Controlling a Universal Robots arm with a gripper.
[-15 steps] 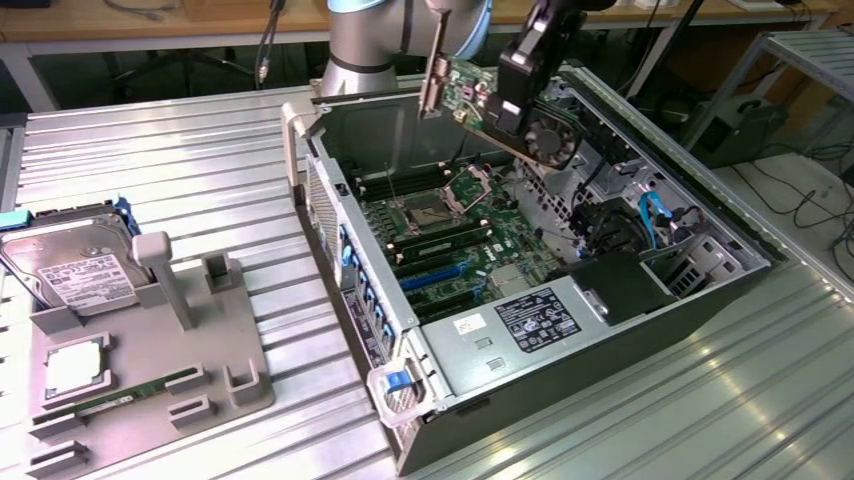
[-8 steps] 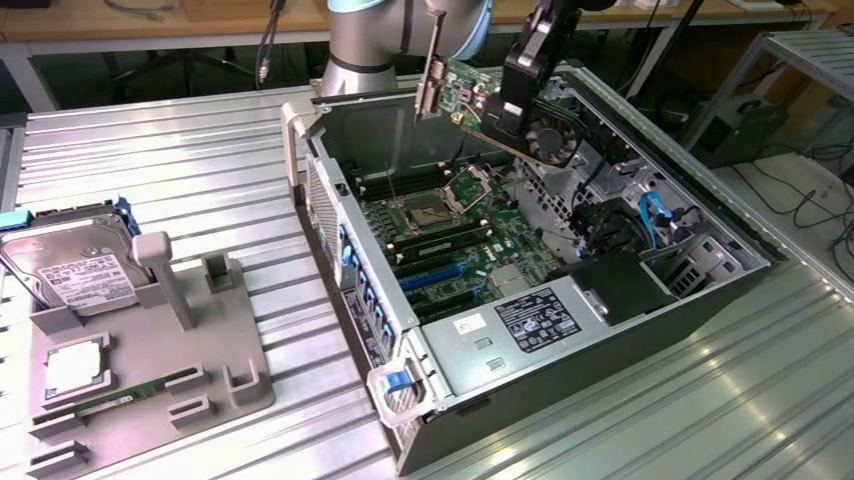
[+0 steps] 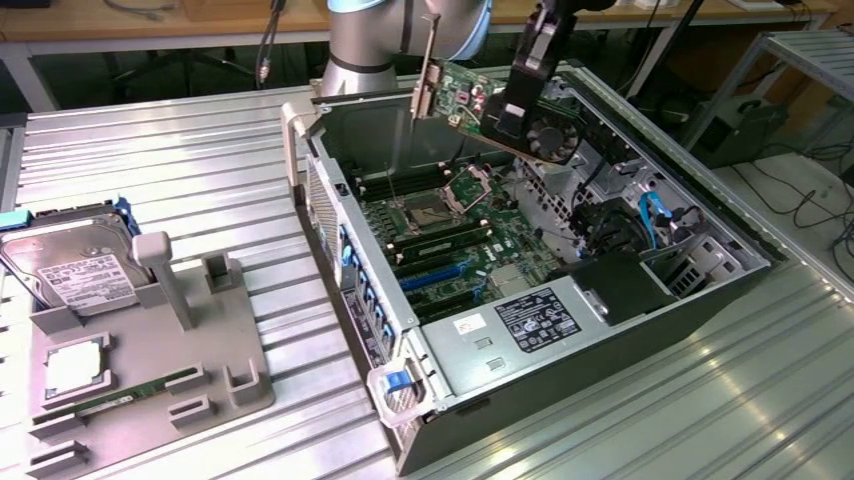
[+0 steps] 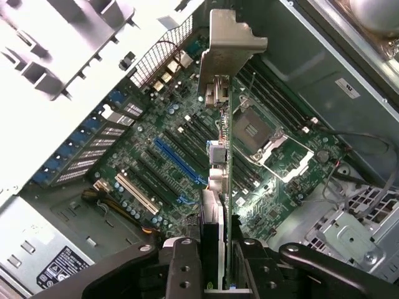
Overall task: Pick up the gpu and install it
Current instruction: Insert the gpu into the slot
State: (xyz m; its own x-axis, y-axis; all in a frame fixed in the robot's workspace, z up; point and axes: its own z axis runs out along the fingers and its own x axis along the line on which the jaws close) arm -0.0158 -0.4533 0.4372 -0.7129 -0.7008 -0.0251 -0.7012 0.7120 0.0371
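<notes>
**Hovering over the open case, card in the gripper's clamp**

Up in the air we go: the gripper (image 3: 523, 88) is clamped tight on the gpu (image 3: 487, 105), and the card hangs above the open computer case (image 3: 350, 240), clear of everything beneath it; in the exterior view it is tilted, with the green board and black fan block facing the camera and the silver bracket (image 3: 427, 85) at the end toward the exterior view's left.

Down the wrist view the card runs edge-on, away from the fingers (image 4: 184, 261), which press it from both sides; the bracket stands at the far end; below lies the motherboard (image 4: 149, 168), with its long blue slot (image 4: 177, 159) to one side of the card's line and the CPU socket (image 4: 252, 128) to the other; the card is seated in no slot.

Out on the ribbed metal counter (image 3: 200, 140), well apart toward the exterior view's left, a grey holder (image 3: 200, 360) carries a hard drive (image 3: 80, 270) with a white label, propped at a slant; a narrow green stick (image 3: 127, 397) lies in the holder nearer the camera.
</notes>
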